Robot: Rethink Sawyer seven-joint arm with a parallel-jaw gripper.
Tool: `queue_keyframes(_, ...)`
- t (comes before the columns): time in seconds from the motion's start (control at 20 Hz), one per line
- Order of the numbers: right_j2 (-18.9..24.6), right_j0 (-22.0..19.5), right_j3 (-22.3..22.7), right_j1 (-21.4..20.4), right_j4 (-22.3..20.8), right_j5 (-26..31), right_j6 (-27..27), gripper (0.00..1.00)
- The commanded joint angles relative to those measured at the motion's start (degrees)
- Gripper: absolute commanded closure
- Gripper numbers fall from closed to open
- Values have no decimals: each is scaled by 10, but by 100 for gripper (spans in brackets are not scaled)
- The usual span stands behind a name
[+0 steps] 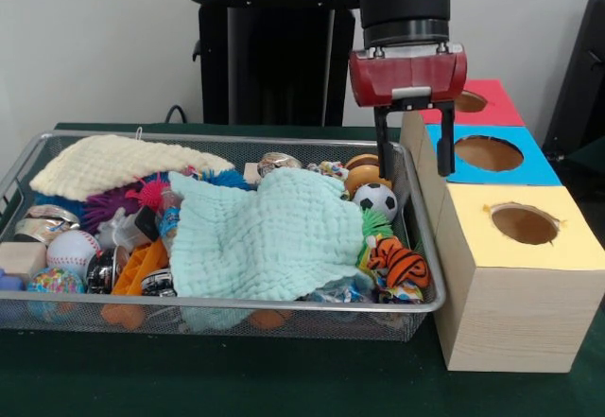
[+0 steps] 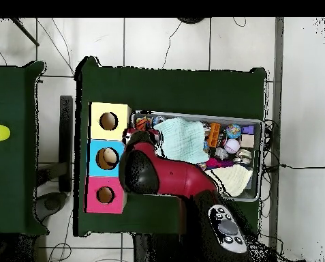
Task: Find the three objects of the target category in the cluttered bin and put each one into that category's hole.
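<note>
Green table (image 1: 57, 389) carries wire bin (image 1: 421, 247), packed with toys. Beside it, wooden box (image 1: 510, 294) with three holes: yellow, blue, red. Mint cloth (image 1: 274, 237) covers bin's middle, likely hiding targets. Gripper (image 1: 414, 157) hangs over bin's edge, fingers spread, holding nothing. Risk: fingers snag cloth or strike rim on descent. Soccer ball (image 1: 378, 198) close below.

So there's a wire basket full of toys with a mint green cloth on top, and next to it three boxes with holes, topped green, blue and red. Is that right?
Almost. The nearest box has a yellow top, not green, as the front view shows. The blue box and red box sit behind it, beside the wire basket with the mint green cloth.
</note>
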Motion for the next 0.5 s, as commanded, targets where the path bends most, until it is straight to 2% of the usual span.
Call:
queue_keyframes(0.05,42,-26,-58,64,-40,-40,71,0)
queue_keyframes(0.25,55,-48,-73,100,-63,-51,63,0)
queue_keyframes(0.5,56,-58,-76,107,-85,-47,62,0)
